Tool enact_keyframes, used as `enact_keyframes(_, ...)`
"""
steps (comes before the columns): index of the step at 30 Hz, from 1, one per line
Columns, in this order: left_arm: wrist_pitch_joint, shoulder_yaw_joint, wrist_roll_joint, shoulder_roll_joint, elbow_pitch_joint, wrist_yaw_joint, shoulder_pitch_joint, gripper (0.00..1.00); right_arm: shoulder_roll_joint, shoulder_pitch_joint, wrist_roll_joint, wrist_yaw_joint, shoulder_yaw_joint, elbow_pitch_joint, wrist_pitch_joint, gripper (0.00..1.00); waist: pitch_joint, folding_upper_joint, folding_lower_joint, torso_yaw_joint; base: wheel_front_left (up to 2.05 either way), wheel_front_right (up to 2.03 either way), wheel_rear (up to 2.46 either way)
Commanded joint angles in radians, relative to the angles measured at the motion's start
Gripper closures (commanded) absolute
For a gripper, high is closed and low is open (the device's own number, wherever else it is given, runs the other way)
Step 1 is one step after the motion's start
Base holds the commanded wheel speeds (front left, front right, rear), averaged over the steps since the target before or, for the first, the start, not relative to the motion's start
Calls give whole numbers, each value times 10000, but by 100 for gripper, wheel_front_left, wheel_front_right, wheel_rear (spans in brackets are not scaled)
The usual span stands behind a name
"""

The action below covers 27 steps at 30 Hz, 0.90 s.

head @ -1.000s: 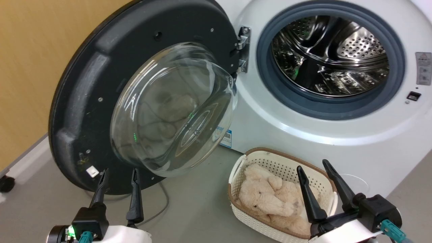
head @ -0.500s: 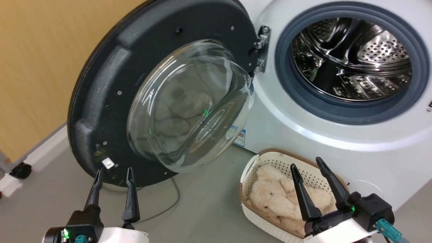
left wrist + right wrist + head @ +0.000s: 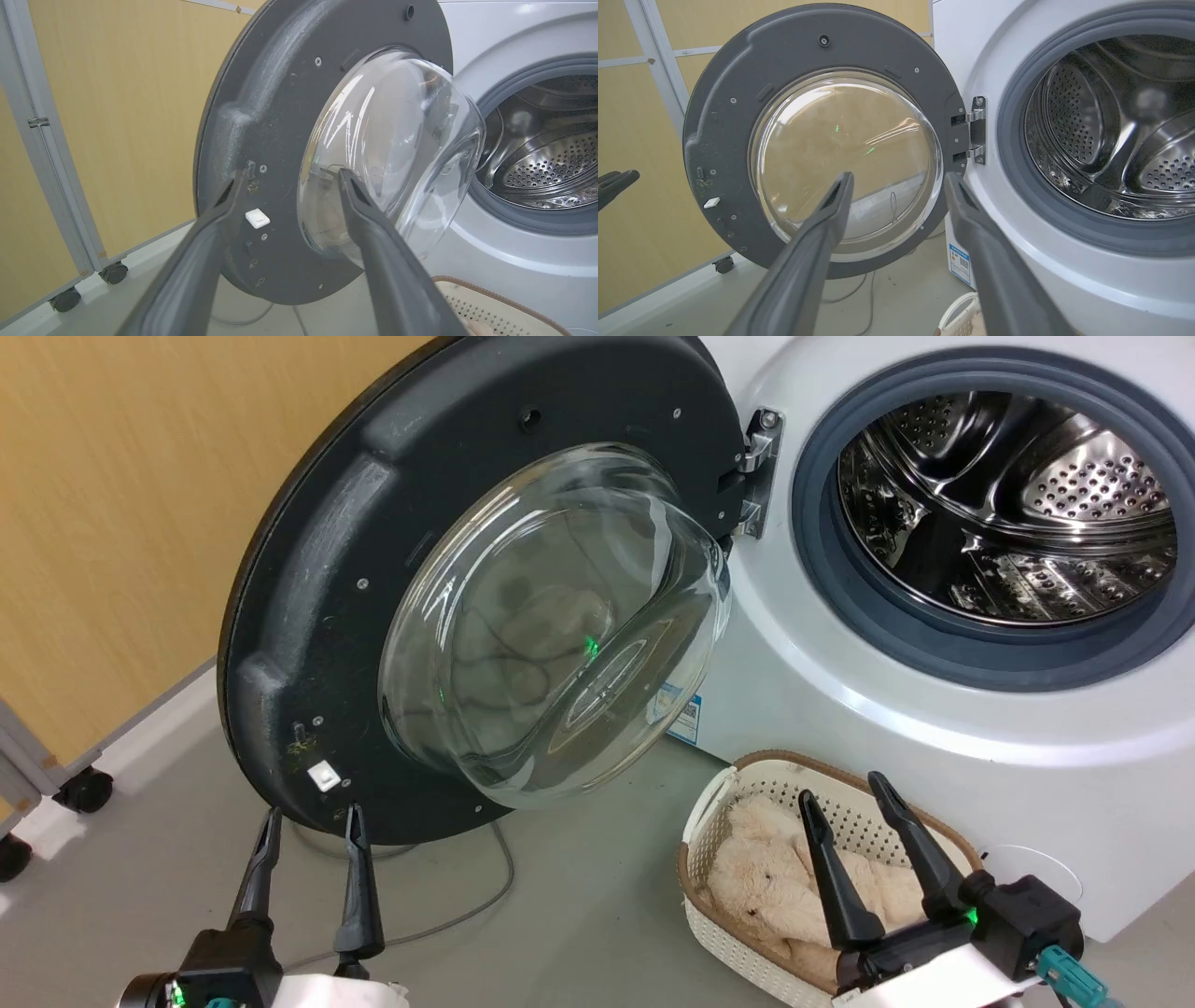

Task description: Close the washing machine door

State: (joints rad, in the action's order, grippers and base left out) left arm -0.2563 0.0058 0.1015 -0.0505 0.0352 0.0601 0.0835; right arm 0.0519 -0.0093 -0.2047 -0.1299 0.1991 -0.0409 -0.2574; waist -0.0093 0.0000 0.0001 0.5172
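Door (image 3: 355, 569) stands wide open, hung on its hinge (image 3: 758, 476) at the left of the washer (image 3: 840, 728). Its inner face and glass bowl are turned toward the robot, with the yellow wall (image 3: 112, 523) behind it. Drum (image 3: 1018, 504) exposed. Left gripper (image 3: 313, 812): fingers fully parted, nothing between them, tips near the door's lower rim, no contact seen. Right gripper (image 3: 841, 786): fingers parted, holding nothing, poised over the basket (image 3: 709, 915) with a plush toy (image 3: 756, 887), on the floor just before the washer. Grey cable (image 3: 485, 896) lies on the floor beneath the door.
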Motion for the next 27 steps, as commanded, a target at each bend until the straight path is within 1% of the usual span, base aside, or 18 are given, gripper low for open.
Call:
enact_keyframes(1, -55, 6, 27, 3, 28, 34, 69, 0, -17, -80, -45, -8, 0, -14, -44, 0, -2, 0, -1, -3, 0, 0, 0)
enact_keyframes(5, -55, 13, 31, 3, 10, 29, 63, 0, -17, -71, -61, -8, -8, 7, -44, 0, -4, 0, -1, -5, 0, 0, 0)
enact_keyframes(6, -55, 32, 106, 3, 43, 33, 46, 6, -17, -68, -61, -8, -7, 9, -44, 0, -4, 0, -1, -4, 0, 0, 0)
enact_keyframes(7, -55, 58, 185, 3, 69, 44, 34, 67, -17, -65, -62, -8, -5, 10, -44, 0, -5, 0, -1, -3, 0, 0, 0)
enact_keyframes(8, -55, 62, 361, 3, 113, -19, 15, 100, -17, -60, -59, -8, -4, 8, -44, 0, -5, 0, -1, -4, 0, 0, 0)
enact_keyframes(13, -55, 536, 345, -37, 561, -205, -203, 100, -17, 18, -10, -8, -59, 46, -44, 0, 20, 0, -1, 8, 0, 0, 0)
enact_keyframes(16, -55, 1015, 427, -317, 842, -479, -547, 100, -17, 117, 61, -8, -183, 129, -44, 0, 157, 0, -1, 1, 0, 0, 0)
enact_keyframes(19, -55, 1549, 522, -841, 892, -793, -1078, 100, -17, 232, 145, -8, -353, 223, -44, 0, 310, 0, -1, -3, 0, 0, 0)
enact_keyframes(22, -55, 2221, 934, -1467, 515, -1095, -1780, 100, -3, 265, 268, -8, -426, 351, -44, 0, 600, 0, -1, -134, 0, 0, 0)
enact_keyframes(25, 83, 2709, 1300, -2328, -347, -1359, -2535, 100, 95, 173, 360, -8, -420, 406, -44, 0, 928, 0, -1, -328, 0, 0, 0)
enact_keyframes(27, 342, 3037, 1951, -2687, -1164, -1521, -3164, 100, 160, 117, 378, -8, -396, 412, -44, 0, 1081, 0, -1, -445, 0, 0, 0)
